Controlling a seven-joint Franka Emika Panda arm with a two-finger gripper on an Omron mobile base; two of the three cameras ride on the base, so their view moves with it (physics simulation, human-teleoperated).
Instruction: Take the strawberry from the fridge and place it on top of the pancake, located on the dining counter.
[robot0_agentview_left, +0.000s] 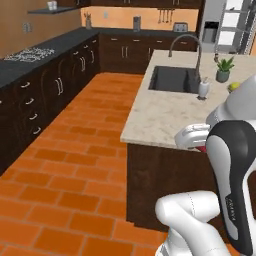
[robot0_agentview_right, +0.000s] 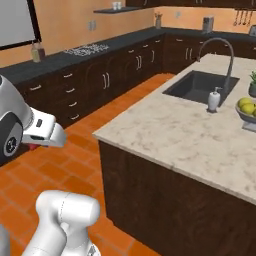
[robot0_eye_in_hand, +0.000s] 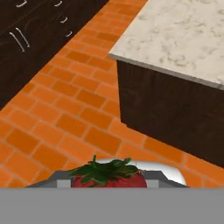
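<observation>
My gripper (robot0_agentview_left: 200, 148) is shut on the strawberry (robot0_eye_in_hand: 107, 177), a red fruit with green leaves that sits between the jaws at the bottom of the hand view. A red sliver of it peeks out under the white hand (robot0_agentview_right: 33, 146). The hand hovers over the orange brick floor, just off the near corner of the dining counter (robot0_agentview_left: 165, 117), whose beige stone top and dark base also appear in the hand view (robot0_eye_in_hand: 183, 35). The fridge (robot0_agentview_left: 225, 25) stands far back at the upper right. The pancake is out of view.
The island holds an inset sink (robot0_agentview_left: 172, 79) with a tall faucet (robot0_agentview_left: 187, 42), a soap dispenser (robot0_agentview_right: 214, 100), a potted plant (robot0_agentview_left: 223, 69) and a bowl of yellow-green fruit (robot0_agentview_right: 247, 109). Black-topped wall counters (robot0_agentview_left: 30, 65) line the left. Brick floor (robot0_agentview_left: 75, 160) lies between.
</observation>
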